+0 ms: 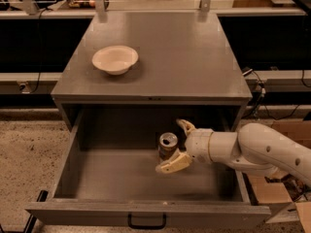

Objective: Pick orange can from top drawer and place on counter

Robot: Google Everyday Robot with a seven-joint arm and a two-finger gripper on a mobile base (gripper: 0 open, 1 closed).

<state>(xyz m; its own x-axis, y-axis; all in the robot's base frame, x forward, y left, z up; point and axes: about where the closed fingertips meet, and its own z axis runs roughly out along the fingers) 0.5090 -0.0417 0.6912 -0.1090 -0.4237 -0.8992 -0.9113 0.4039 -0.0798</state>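
Observation:
The orange can (167, 145) stands upright inside the open top drawer (97, 178), right of its middle, silver top showing. My gripper (176, 146) reaches in from the right on a white arm. Its fingers are open and straddle the can: one finger (172, 163) lies in front of the can, the other (185, 125) behind it. The can rests on the drawer floor. The counter (194, 57) is the grey cabinet top above the drawer.
A cream bowl (115, 59) sits on the left part of the counter. The drawer's black handle (146, 223) is at the bottom. Cardboard boxes (272, 193) lie on the floor at the right. Shelving and cables run behind the cabinet.

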